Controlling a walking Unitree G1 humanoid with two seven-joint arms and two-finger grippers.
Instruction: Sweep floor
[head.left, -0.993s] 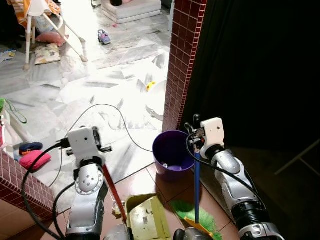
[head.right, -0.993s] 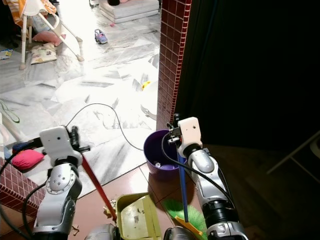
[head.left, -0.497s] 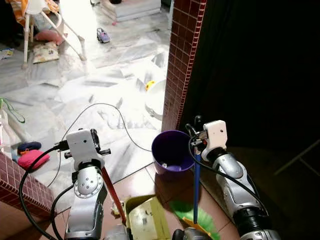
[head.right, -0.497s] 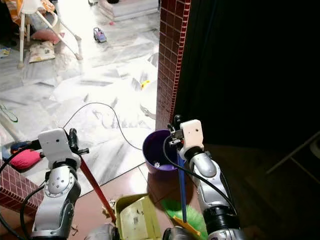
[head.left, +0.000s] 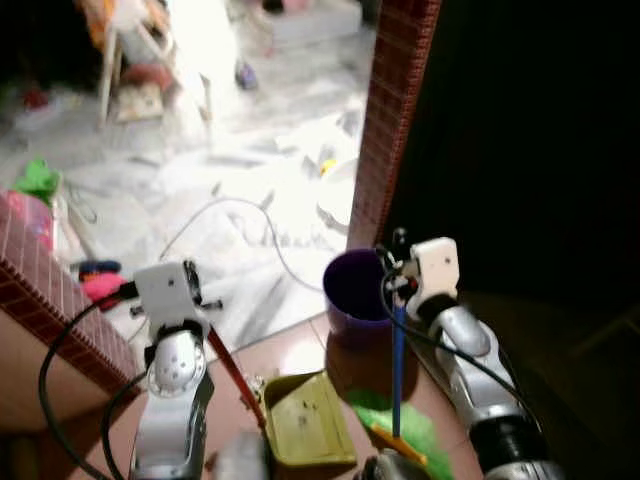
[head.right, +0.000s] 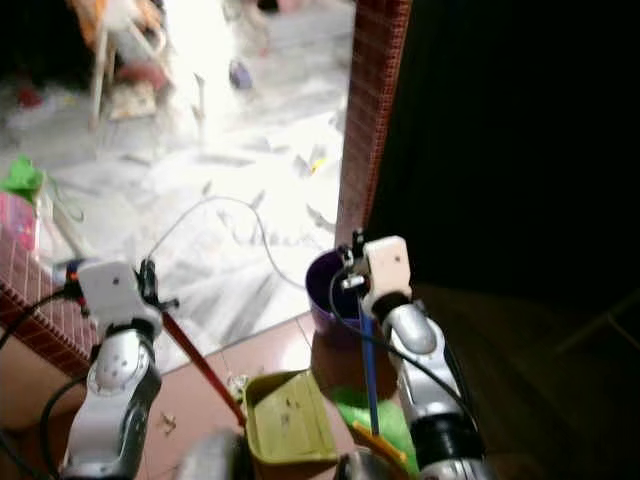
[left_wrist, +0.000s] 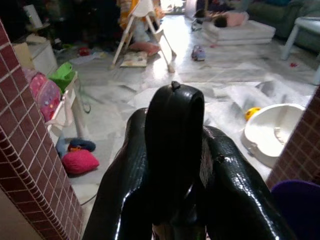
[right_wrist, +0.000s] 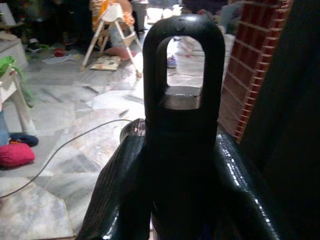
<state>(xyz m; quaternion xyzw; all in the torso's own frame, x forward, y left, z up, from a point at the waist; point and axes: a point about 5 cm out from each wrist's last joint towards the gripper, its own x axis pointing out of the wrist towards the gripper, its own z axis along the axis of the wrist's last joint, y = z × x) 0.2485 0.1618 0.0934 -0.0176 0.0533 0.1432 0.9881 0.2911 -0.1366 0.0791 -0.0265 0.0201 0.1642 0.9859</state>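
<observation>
My left gripper (head.left: 198, 305) is shut on the black top end of the dustpan's red handle (head.left: 232, 372). In the left wrist view its fingers (left_wrist: 127, 180) wrap that end. The yellow-green dustpan (head.left: 305, 430) rests on the brown tiles in front of me with a few crumbs in it. My right gripper (head.left: 397, 292) is shut on the looped top of the broom's blue handle (head.left: 397, 370); its fingers (right_wrist: 120, 190) clasp that loop. The green broom bristles (head.left: 400, 432) lie on the floor just right of the dustpan.
A purple bucket (head.left: 355, 290) stands at the foot of a red brick pillar (head.left: 390, 120). A tall red-tiled pillar stands on my left. On the marble floor lie a cable (head.left: 230, 205), toys and a white basin (left_wrist: 270, 132), with a high chair (head.left: 130, 40) farther off. Right of the pillar is dark.
The whole picture has shifted right and blurred, so the camera moved. Both grippers keep their hold on the dustpan and broom handles in about the same pose.
</observation>
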